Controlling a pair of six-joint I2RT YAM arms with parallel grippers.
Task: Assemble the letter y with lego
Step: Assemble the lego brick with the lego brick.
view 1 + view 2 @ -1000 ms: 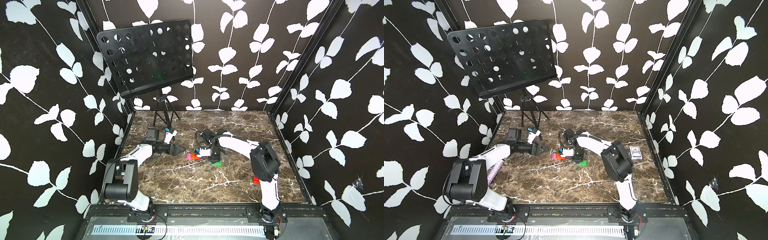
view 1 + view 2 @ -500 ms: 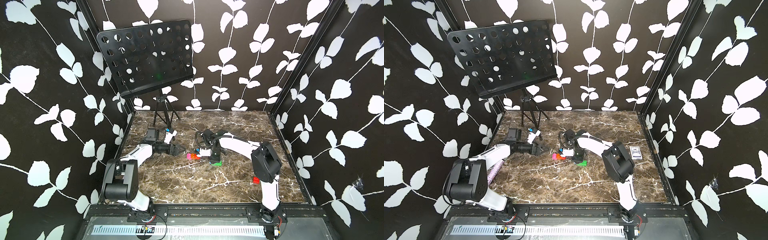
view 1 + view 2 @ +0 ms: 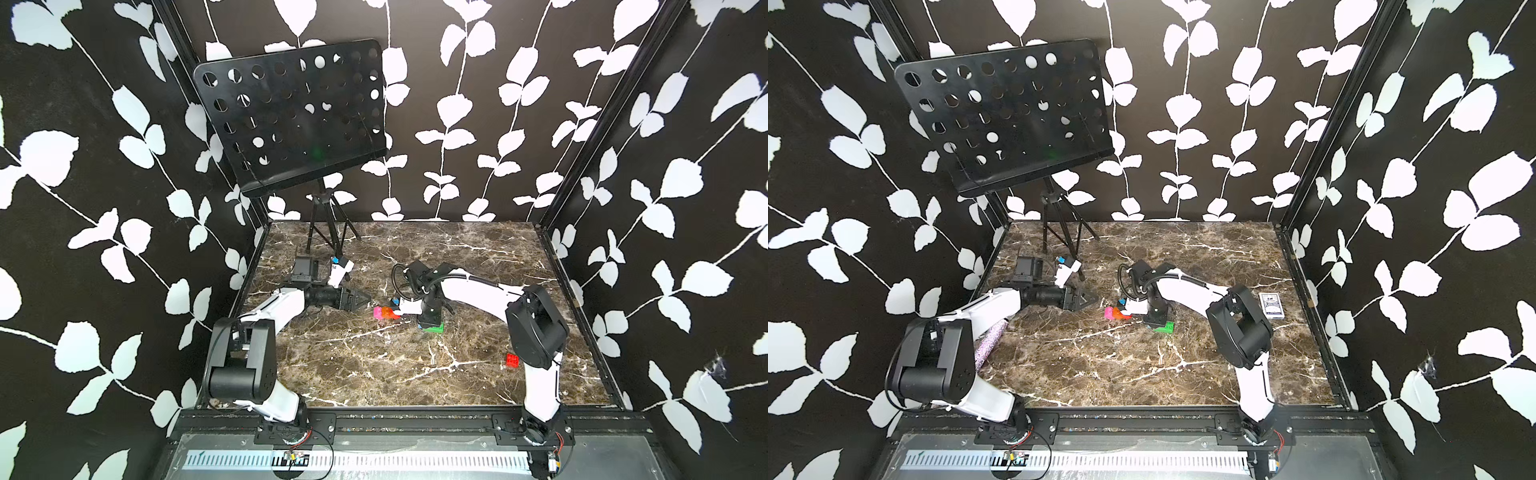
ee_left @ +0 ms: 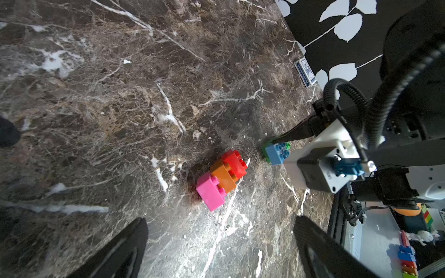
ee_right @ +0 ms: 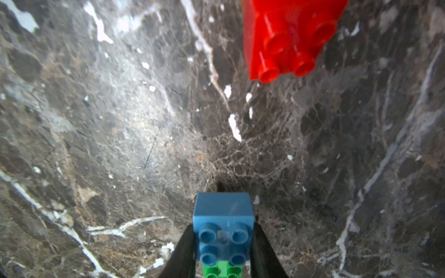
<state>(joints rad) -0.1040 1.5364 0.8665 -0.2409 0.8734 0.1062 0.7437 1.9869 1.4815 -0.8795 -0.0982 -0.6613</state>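
Observation:
A joined row of pink (image 4: 210, 192), orange (image 4: 222, 177) and red (image 4: 234, 163) lego lies on the marble mid-table and shows in both top views (image 3: 384, 312) (image 3: 1116, 313). Its red end (image 5: 289, 36) also shows in the right wrist view. My right gripper (image 5: 224, 228) (image 3: 430, 322) is shut on a light blue brick (image 5: 224, 216) (image 4: 277, 152). That brick is stacked on a green brick (image 5: 222, 270) (image 3: 432, 329) resting on the table right of the row. My left gripper (image 4: 220, 220) (image 3: 365, 299) hovers open just left of the pink end, holding nothing. A loose red brick (image 3: 512, 360) lies by the right arm's base.
A black perforated music stand (image 3: 291, 120) rises at the back left, its tripod legs (image 3: 328, 237) on the table behind the left arm. A card deck (image 3: 1272, 305) lies at the right edge. A purple glittery roll (image 3: 990, 340) lies under the left arm.

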